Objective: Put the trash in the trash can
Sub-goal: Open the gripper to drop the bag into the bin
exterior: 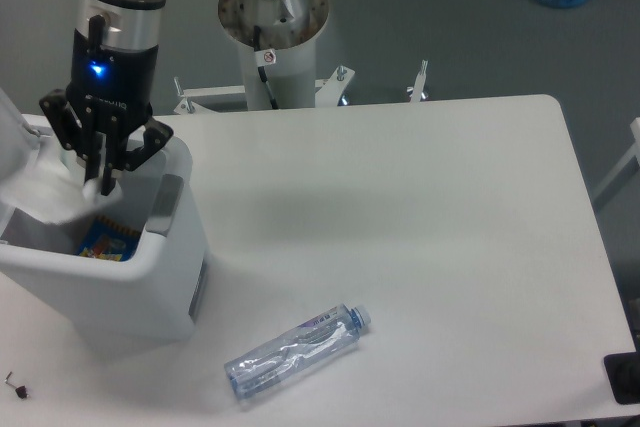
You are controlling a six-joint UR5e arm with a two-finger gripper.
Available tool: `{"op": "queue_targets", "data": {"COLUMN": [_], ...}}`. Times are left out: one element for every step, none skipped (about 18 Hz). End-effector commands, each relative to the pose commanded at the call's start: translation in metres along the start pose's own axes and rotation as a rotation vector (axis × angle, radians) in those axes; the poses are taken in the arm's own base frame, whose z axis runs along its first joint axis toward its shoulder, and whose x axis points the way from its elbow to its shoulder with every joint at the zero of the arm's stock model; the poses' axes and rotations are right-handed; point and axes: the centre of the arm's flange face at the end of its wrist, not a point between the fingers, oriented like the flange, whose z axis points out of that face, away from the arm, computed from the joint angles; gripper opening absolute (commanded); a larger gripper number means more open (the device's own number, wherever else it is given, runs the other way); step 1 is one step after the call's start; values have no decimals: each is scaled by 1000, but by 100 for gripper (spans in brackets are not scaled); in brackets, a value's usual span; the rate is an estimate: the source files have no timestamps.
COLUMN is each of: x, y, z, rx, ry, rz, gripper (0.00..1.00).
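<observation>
Even, diffuse overhead light; bright white table [420, 207] slightly washed out, no hard glare. Soft faint shadow patch mid-table, another under the bottle [297, 351]. Overall soft focus; paper [55, 197] at far left motion-blurred.

The arm reaches down from the upper left, its wrist vertical with a blue light lit on the dark housing. The pincer [97, 179] points straight down over the open mouth of the trash can [150, 292], its fingers [107, 183] drawn together on the paper wad [55, 197].
</observation>
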Motion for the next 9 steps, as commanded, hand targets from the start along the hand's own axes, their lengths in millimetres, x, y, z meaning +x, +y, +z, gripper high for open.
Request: {"op": "queue_targets", "data": {"x": [-2,-3,-8,-26,-47,-66,-87,-108,-121], "y": [0,0,-1,-3,-1,-4,-4,-3,-4], "z": [-2,-4,-6,-13,-17,-25,-34,-37,-39], "rx": [4,7,9,27,39,86,133,151,157], "ry": [-3,-6,-12,-28,-38,-44,-57,-77,-93], "rz": [-1,-3,-11,-48,-112,-177,-238,-269,-283], "gripper": [100,100,100,100,100,100,100,100,100]}}
